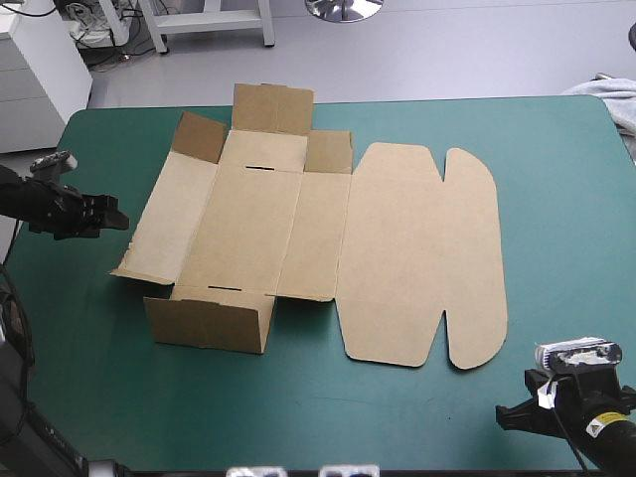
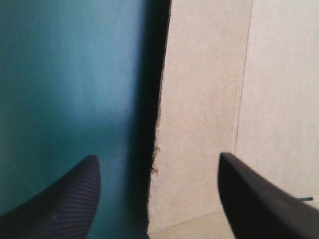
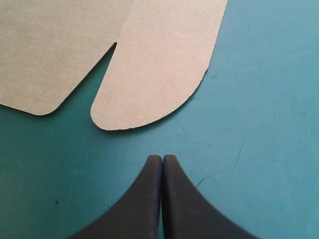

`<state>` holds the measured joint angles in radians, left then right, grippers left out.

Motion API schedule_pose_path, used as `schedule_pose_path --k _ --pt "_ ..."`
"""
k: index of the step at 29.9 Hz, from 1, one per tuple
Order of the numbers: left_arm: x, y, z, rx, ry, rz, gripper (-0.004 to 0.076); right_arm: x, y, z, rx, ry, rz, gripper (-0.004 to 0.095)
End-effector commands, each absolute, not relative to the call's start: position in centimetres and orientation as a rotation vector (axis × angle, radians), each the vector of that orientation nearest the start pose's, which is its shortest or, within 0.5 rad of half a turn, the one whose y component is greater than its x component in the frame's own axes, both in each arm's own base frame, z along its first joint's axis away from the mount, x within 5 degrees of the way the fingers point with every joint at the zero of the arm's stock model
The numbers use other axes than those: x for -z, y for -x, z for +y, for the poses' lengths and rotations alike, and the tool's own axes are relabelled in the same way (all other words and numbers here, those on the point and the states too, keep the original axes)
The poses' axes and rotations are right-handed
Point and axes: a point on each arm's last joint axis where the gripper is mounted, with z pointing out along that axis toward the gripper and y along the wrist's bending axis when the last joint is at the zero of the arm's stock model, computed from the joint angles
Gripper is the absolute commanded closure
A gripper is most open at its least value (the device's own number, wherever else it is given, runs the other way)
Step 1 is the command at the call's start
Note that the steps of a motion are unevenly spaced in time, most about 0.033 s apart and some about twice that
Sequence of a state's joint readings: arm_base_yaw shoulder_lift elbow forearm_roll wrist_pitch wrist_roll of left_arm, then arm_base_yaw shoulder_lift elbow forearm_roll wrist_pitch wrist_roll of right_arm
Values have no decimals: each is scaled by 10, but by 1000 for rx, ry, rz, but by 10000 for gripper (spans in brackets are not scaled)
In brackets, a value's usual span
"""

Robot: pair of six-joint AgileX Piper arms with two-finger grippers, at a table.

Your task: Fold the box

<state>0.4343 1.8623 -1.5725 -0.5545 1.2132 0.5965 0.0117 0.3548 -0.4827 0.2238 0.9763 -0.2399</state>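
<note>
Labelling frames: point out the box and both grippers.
box (image 1: 248, 219), high view, on its flat middle panel.
left gripper (image 2: 158, 158), left wrist view, midway between its open fingers.
right gripper (image 3: 162, 160), right wrist view, where its shut fingers meet.

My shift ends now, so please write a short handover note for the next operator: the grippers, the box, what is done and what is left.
The left gripper has its fingers open just short of the edge of the box's left panel, gripping nothing.
The right gripper has its fingers shut and empty, just short of the lid's rounded tab.
The box lies mid-table, with its lid flat to the right.
Done: the near wall and far flaps stand up.
Left: probably raise the left panel and tuck the walls.
</note>
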Motion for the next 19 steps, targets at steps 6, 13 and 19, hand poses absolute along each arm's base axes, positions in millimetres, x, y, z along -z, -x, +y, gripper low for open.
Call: schedule_pose_path --k 6,13,19 --pt "-288 -379 115 578 0 2575 148 -280 -58 18 -164 228 2242 925" --pt "-258 -391 106 710 -16 2647 148 -280 -59 14 -142 165 2251 925" --pt "-253 -398 87 831 -105 2625 148 -280 -59 14 -138 151 2252 925"
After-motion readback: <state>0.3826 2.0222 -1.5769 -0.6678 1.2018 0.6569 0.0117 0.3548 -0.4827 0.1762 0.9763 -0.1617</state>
